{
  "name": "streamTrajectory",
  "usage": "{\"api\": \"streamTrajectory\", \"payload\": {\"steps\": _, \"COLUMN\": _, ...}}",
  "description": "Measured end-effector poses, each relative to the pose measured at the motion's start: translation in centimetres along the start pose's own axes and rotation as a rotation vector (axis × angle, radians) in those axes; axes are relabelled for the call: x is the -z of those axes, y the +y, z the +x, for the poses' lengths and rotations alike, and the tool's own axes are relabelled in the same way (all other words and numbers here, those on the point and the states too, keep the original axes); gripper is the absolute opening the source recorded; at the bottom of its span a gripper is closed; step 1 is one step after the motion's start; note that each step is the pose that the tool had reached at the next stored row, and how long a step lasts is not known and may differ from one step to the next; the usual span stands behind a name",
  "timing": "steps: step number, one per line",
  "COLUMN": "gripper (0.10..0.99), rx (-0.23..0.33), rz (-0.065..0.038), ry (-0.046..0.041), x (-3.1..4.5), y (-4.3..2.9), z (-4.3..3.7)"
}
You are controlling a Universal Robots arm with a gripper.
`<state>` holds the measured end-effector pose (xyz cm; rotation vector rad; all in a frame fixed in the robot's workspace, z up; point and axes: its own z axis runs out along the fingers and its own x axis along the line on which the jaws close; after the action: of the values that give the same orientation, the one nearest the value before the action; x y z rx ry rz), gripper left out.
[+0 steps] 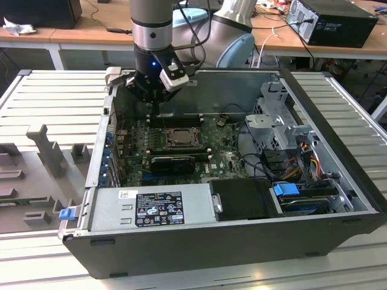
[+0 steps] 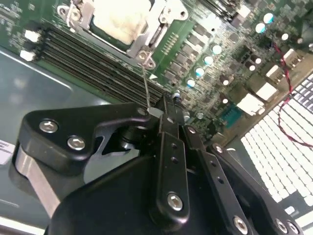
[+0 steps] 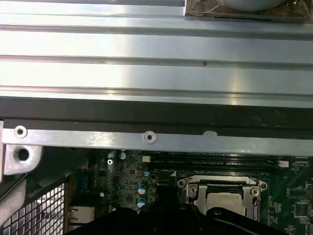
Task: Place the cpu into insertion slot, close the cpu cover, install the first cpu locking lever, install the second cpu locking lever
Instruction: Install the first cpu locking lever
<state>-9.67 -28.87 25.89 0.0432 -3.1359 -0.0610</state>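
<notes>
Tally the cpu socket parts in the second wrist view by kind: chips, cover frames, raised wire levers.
Pale silvery square cpu: 1
Grey metal cpu cover frame: 1
Thin raised wire locking lever: 1
Total: 3

Matt metal cpu (image 2: 120, 19), glossy green motherboard (image 2: 172, 45)

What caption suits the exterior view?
Black robot gripper hangs near the square black-framed cpu socket on a green motherboard.
</notes>
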Motion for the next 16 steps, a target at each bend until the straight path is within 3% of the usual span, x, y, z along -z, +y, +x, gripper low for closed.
{"api": "streamTrajectory", "payload": {"steps": 5, "gripper": 0.106, "rx": -0.003, "rz": 0.0, "ry": -0.0001, "x": -0.03, "y": -0.06, "z": -2.27}}
{"api": "streamTrajectory", "payload": {"steps": 6, "gripper": 0.106, "rx": -0.003, "rz": 0.0, "ry": -0.0001, "x": -0.06, "y": -0.09, "z": -3.39}}
{"api": "streamTrajectory", "payload": {"steps": 8, "gripper": 0.106, "rx": -0.004, "rz": 0.0, "ry": -0.0002, "x": -0.1, "y": -0.12, "z": -4.45}}
{"api": "streamTrajectory", "payload": {"steps": 12, "gripper": 0.106, "rx": -0.005, "rz": -0.001, "ry": -0.0003, "x": -0.22, "y": -0.17, "z": -5.63}}
{"api": "streamTrajectory", "payload": {"steps": 13, "gripper": 0.106, "rx": -0.005, "rz": -0.026, "ry": -0.0007, "x": -0.25, "y": -0.17, "z": -5.73}}
{"api": "streamTrajectory", "payload": {"steps": 14, "gripper": 0.106, "rx": -0.005, "rz": -0.043, "ry": -0.0013, "x": -0.29, "y": -0.17, "z": -5.76}}
{"api": "streamTrajectory", "payload": {"steps": 16, "gripper": 0.106, "rx": -0.006, "rz": -0.048, "ry": -0.0014, "x": -0.78, "y": -0.19, "z": -5.88}}
